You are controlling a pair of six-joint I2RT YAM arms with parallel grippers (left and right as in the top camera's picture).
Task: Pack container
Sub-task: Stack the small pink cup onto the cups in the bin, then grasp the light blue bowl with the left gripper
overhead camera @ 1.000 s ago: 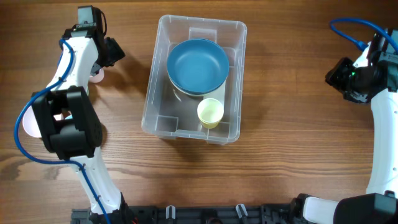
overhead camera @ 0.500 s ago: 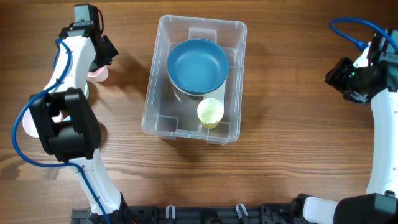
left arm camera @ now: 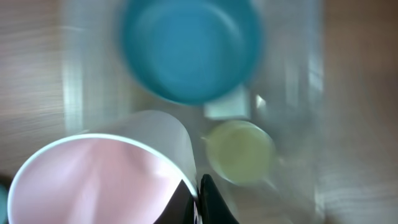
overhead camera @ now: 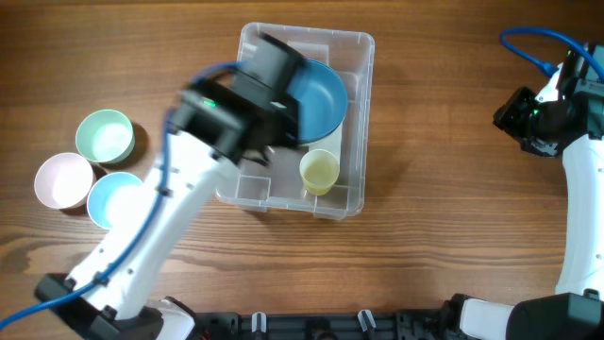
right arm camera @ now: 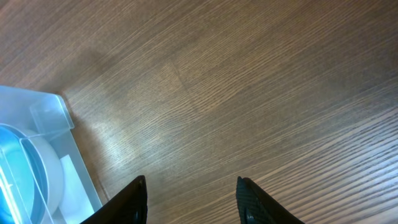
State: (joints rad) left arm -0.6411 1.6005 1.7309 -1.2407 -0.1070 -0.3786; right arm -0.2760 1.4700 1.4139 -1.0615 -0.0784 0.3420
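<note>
The clear container sits mid-table with a blue bowl in its far half and a yellow cup in its near right corner. My left arm reaches over its left side, blurred by motion. In the left wrist view my left gripper is shut on the rim of a pink cup, which hangs above the container with the blue bowl and the yellow cup below it. My right gripper stands open over bare wood at the far right, with nothing between its fingers.
Three cups stand on the table at the left: a green one, a pink one and a light blue one. The right arm is near the table's right edge. The container's corner shows in the right wrist view.
My left gripper shut on a pink cup at the far left and swung right with it to above the container. The right arm has not moved.
</note>
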